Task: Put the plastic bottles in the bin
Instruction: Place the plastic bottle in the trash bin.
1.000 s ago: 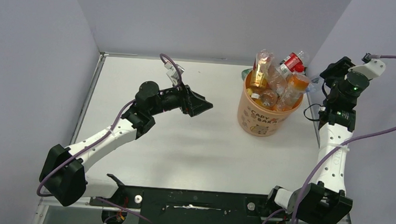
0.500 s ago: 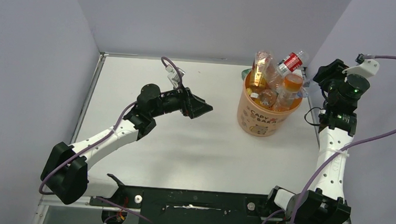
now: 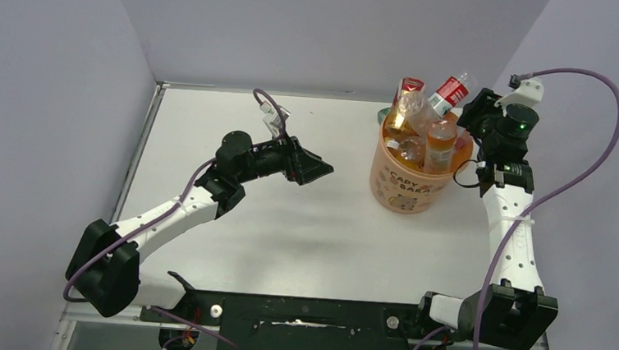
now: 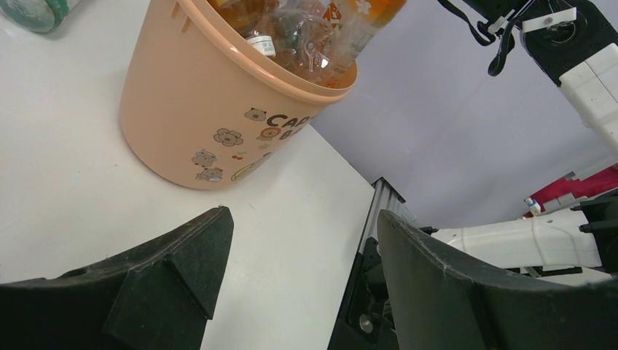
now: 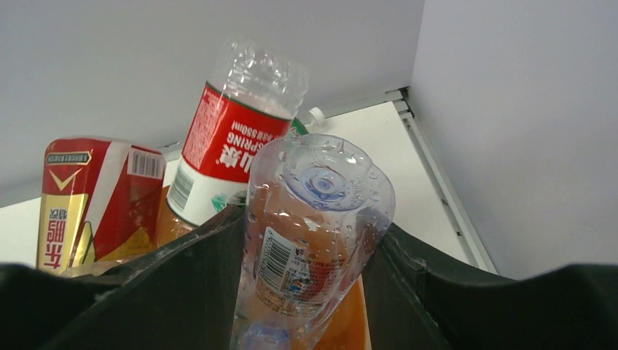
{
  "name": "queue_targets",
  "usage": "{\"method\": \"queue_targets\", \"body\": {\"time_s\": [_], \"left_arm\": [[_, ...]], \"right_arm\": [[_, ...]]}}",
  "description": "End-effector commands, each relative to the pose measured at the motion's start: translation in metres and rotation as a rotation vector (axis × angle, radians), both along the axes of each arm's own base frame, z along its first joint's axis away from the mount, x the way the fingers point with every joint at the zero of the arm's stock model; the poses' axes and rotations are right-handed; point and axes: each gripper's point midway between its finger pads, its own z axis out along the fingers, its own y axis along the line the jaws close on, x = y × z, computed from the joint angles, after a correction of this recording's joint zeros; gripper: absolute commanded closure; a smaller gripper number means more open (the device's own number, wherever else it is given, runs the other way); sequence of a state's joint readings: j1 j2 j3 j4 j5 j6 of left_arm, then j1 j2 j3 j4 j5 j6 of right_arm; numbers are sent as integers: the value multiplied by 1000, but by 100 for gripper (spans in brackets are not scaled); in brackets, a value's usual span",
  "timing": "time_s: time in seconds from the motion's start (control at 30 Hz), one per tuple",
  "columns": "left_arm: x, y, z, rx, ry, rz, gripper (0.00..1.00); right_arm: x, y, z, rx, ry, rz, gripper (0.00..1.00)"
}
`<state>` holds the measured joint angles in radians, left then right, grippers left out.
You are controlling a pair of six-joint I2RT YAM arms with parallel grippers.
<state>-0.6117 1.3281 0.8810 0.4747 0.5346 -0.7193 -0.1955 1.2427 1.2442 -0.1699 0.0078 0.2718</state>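
The bin [image 3: 408,190] stood near the far right corner of the worktop [image 3: 286,231], heaped with plastic bottles [image 3: 424,129]. The right gripper [image 5: 306,244] was clamped on a clear bottle [image 5: 317,211] above the rim. The left gripper [image 4: 302,219] hung apart, empty. One green bottle [image 4: 33,11] lay behind the bin, apparently the last one left.

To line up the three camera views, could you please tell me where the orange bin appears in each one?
Top external: the bin stands right of centre, beside the right arm.
Left wrist: bin at upper left, beyond the open left gripper.
Right wrist: bin partly visible at bottom centre, behind a clear bottle held in the right gripper.
Shared landmark: the bottles heaped in it.
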Motion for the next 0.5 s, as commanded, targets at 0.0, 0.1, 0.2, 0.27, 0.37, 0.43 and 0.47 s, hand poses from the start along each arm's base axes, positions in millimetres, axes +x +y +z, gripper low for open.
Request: {"method": "queue_targets", "body": {"time_s": [0.0, 0.1, 0.2, 0.27, 0.37, 0.43, 0.47], "left_arm": [[1, -1, 23, -52, -75, -11, 28], [1, -2, 23, -51, -72, -12, 28], [1, -2, 22, -53, -70, -14, 28], [1, -3, 22, -56, -67, -16, 28], [2, -5, 22, -59, -65, -19, 28], [2, -7, 21, -59, -62, -22, 28], [3, -7, 22, -60, -62, -22, 28]], "right_arm": [[5, 4, 3, -58, -8, -16, 53], [3, 4, -6, -54, 14, -20, 52], [1, 3, -16, -54, 41, -31, 51], [-2, 0, -23, -51, 64, -51, 51], [-6, -1, -31, -56, 87, -69, 50], [-7, 0, -37, -65, 107, -78, 49], [-8, 1, -41, -67, 118, -79, 47]]}}
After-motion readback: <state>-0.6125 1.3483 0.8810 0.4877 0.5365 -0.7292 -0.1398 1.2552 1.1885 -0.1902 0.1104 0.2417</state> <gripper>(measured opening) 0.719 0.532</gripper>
